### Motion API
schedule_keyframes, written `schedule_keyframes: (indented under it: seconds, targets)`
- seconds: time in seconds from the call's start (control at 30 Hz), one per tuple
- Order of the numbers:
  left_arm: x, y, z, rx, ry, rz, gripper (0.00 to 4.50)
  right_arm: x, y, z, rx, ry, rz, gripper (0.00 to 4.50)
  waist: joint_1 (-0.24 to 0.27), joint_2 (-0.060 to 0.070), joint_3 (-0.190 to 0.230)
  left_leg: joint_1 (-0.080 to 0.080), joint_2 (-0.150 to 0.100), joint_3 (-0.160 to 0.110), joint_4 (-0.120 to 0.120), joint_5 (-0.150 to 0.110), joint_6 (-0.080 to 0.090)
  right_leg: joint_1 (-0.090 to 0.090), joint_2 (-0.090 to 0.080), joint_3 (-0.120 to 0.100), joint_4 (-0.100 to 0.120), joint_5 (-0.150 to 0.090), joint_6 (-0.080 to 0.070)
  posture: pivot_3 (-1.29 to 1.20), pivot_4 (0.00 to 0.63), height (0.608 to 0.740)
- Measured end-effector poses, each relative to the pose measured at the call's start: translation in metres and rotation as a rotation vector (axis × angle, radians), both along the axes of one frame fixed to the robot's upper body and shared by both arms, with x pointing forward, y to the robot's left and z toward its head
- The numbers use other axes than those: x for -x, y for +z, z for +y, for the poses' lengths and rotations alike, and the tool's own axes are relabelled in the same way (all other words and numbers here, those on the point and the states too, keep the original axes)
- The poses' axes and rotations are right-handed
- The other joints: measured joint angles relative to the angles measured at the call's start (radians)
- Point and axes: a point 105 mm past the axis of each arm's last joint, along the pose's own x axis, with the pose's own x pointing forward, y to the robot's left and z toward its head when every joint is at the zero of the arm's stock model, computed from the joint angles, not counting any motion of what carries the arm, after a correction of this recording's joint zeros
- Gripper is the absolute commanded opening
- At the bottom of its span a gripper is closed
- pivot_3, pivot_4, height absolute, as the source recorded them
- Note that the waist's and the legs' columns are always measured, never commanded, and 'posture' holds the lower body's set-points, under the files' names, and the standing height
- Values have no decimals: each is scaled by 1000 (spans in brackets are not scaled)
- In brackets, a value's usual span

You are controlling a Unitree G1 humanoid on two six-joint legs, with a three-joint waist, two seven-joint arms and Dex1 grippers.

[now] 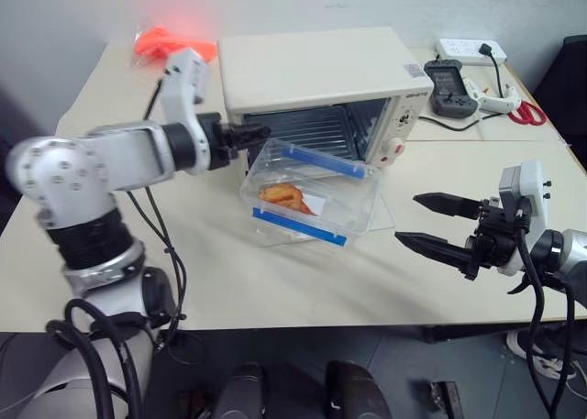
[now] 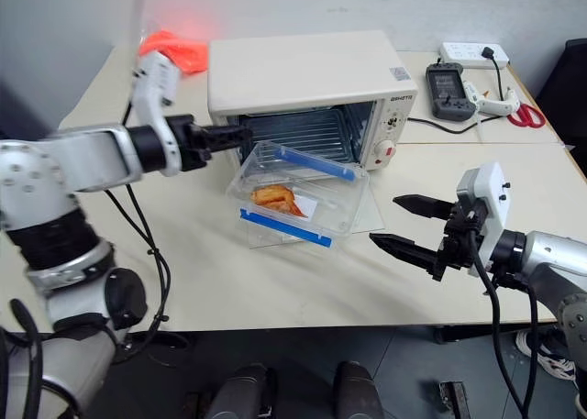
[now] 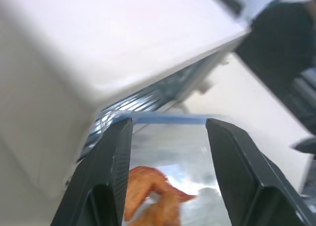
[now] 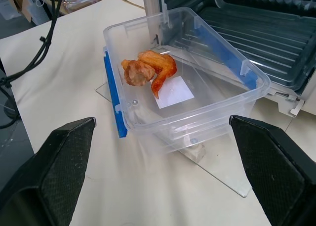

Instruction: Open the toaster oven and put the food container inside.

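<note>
The cream toaster oven [image 1: 312,66] stands at the back of the table with its glass door [image 4: 217,171] folded down flat. On that door, at the oven's mouth, sits the food container [image 1: 312,194], clear with blue clips and orange-brown food [image 4: 148,70] inside. My left gripper [image 1: 252,133] hovers at the oven's front left corner, just above the container's far left end, open and holding nothing. In the left wrist view its fingers [image 3: 116,171] stand apart with the container beyond them. My right gripper [image 1: 431,222] is wide open and clear of the container, pointing at it from the right.
An orange plastic bag [image 1: 170,43] lies behind the oven on the left. A white power strip [image 1: 470,49], a black device [image 1: 448,84] and red-handled scissors [image 1: 525,115] lie at the back right. A black cable [image 1: 160,226] hangs over the table's front edge.
</note>
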Motion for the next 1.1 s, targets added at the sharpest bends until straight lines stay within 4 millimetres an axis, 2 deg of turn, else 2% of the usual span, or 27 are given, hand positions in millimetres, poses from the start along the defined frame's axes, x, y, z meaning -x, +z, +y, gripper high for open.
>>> schedule_keyframes:
  seconds: [0.03, 0.07, 0.13, 0.27, 0.33, 0.43, 0.47, 0.57, 0.63, 0.7, 1.1]
  targets:
    - [10, 1, 10, 5, -39, -14, 2118, 2, 1, 2, -9, 13, 5, 4152, -2, 0, 0, 0, 0, 0, 0, 0, 0, 0, 0, 0, 0, 0, 0, 0, 150, 740]
    - [17, -2, 17, 13, -71, -12, 1939, 3, 1, 3, -15, 21, 11, 3942, -2, 0, 0, 1, 0, 0, 0, 0, 0, 0, 0, 0, 0, 0, 0, 0, 150, 740]
    - [33, -12, 26, 20, -162, 8, 1358, 8, 3, 9, -23, 58, 17, 3292, -1, 0, 0, 0, 1, 0, 0, 0, 0, 0, 0, 0, 0, 0, -1, 0, 150, 740]
    - [66, -29, 29, 1, -386, 41, 104, 19, -3, 22, -17, 114, 48, 1945, 7, 0, 0, 0, 1, 0, 0, 0, 0, 1, 0, -1, -2, -1, -1, 0, 150, 740]
    - [80, -46, 28, -91, -483, 71, 0, 24, -11, 30, -15, 142, 79, 1221, 6, 0, 0, 0, 1, 0, -1, -1, 1, 1, 0, 0, -3, -1, -2, 0, 150, 740]
    - [85, -68, 24, -184, -582, 80, 0, 28, -19, 39, -33, 160, 113, 162, 7, 1, 1, 0, 3, 0, -1, -1, 1, 2, 0, 0, -8, -1, -3, 0, 150, 740]
    - [83, -75, 21, -221, -610, 65, 0, 27, -24, 42, -26, 156, 121, 25, 7, 1, 1, 0, 4, 1, -1, 0, 1, 2, 0, 0, -8, -1, -3, 0, 150, 740]
    - [71, -92, 15, -304, -647, 25, 0, 24, -43, 50, 30, 139, 152, 25, 6, 1, 1, 0, 3, 2, -1, -1, 2, 1, 0, 1, -9, -1, -3, 0, 150, 740]
    - [48, -99, 5, -316, -593, -35, 0, 14, -56, 57, 62, 122, 155, 25, 8, 1, 1, 0, 1, 2, 0, -1, 3, 1, 0, 1, -8, -1, -3, 0, 150, 740]
    - [36, -107, -4, -320, -567, -51, 0, 5, -60, 63, 66, 118, 138, 25, 5, 1, 1, -2, 0, 2, 0, -1, 4, -1, 0, 1, -2, 0, -2, 0, 150, 740]
    - [33, -114, -18, -290, -585, -66, 0, -54, -54, 56, 150, 72, 23, 25, -15, 1, 1, -3, 0, 1, 1, -1, 5, -2, 0, 1, 0, 0, -1, 0, 150, 740]
